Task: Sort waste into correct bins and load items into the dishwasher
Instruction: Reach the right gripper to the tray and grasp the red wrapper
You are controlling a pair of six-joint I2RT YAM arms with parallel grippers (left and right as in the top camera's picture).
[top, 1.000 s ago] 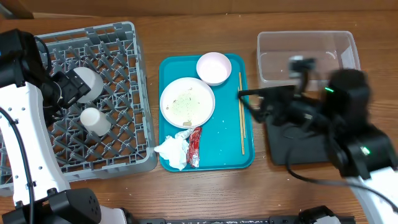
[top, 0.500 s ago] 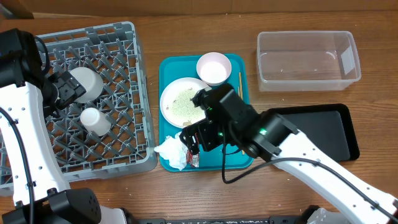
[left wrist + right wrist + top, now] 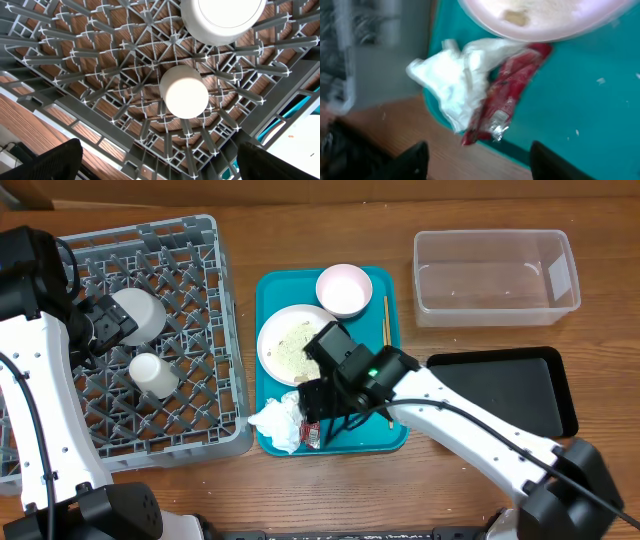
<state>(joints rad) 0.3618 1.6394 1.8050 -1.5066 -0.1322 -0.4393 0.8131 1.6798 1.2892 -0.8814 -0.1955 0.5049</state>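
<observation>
My right gripper point(image 3: 482, 162) hangs open over the front edge of the teal tray point(image 3: 272, 292). A red foil wrapper point(image 3: 507, 95) and a crumpled white napkin point(image 3: 452, 80) lie just ahead of its fingertips, with nothing between them. From overhead the wrapper point(image 3: 312, 430) and napkin point(image 3: 275, 423) lie partly under that gripper point(image 3: 325, 418). The plate point(image 3: 285, 345) holds pale crumbs. Behind it stands a pink-white bowl point(image 3: 343, 288), with chopsticks point(image 3: 387, 320) along the tray's right side. My left gripper point(image 3: 165, 170) is open above the grey dish rack point(image 3: 200, 448), over a white cup point(image 3: 183, 92) and an upturned bowl point(image 3: 222, 17).
A clear plastic tub point(image 3: 495, 275) stands at the back right, with a shallow black tray point(image 3: 520, 395) in front of it. The right arm point(image 3: 460, 425) stretches across the black tray's left end to the teal tray. Bare wood table point(image 3: 395, 125) borders the teal tray's front edge.
The right arm swung left from above the black tray to the front of the teal tray, ending over the wrapper and napkin. The left arm, cup and bowl stayed still.
</observation>
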